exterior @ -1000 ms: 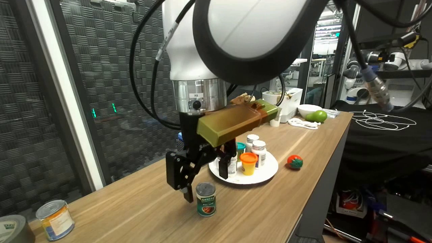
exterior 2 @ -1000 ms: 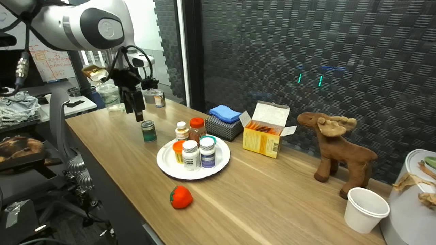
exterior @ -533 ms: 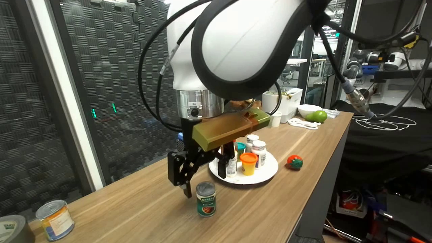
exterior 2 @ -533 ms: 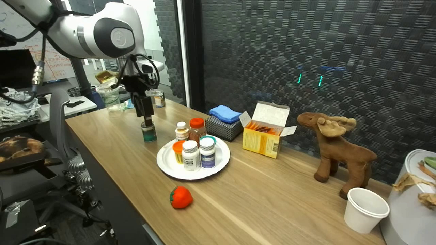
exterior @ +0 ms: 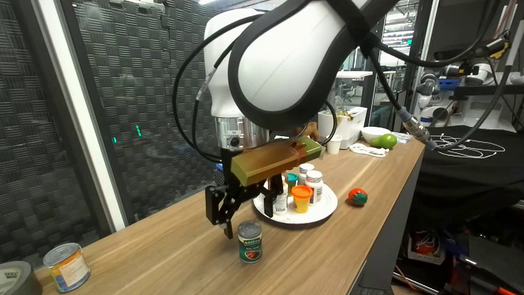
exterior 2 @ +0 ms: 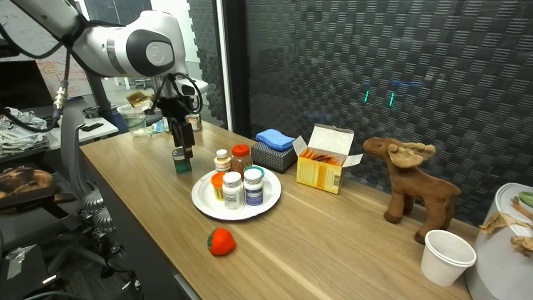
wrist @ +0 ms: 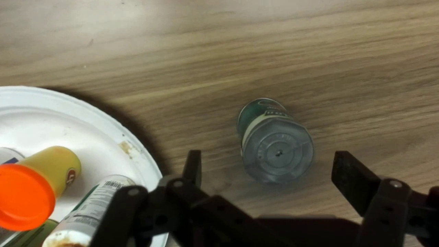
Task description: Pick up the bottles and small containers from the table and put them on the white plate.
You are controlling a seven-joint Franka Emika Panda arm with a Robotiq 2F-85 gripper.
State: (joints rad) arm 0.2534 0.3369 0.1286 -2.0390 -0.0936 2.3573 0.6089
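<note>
1. Hand [wrist: 270, 171]: fingers [wrist: 353, 183] spread wide, pointing down at the desk [exterior 2: 308, 250].
2. Green can [wrist: 279, 151] (grey lid, label partly legible): standing upright on the desk, off the plate. Wrist view puts it between the fingers, a gap showing on each side. Can't tell how far down past its lid the fingers reach.
3. White plate [wrist: 85, 133]: near the green can, not touching it. Brownish mark on the rim.
4. Plate load, upright and bunched together: white bottle [exterior 2: 233, 196], purple-label bottle [exterior 2: 254, 193], orange-lidded tub [exterior: 301, 200], teal-lidded tub [exterior: 292, 182], small bottle [exterior 2: 222, 162].
5. Red-capped jar [exterior 2: 241, 156]: behind that group in an exterior view, base hidden.
6. Red strawberry-shaped piece [exterior 2: 222, 241]: on the desk, apart from the plate in both exterior views.
7. Along the dark wall, in an exterior view: blue cloth [exterior 2: 275, 138] on a patterned box [exterior 2: 270, 157]; yellow carton [exterior 2: 318, 177], flaps up, orange packets [exterior 2: 320, 157] inside; moose plush [exterior 2: 416, 183] standing; nested white cups [exterior 2: 445, 260] just beside it.
8. Desk end, in an exterior view: orange-and-blue can [exterior: 67, 268], grey tape roll [exterior: 30, 278] near it.
</note>
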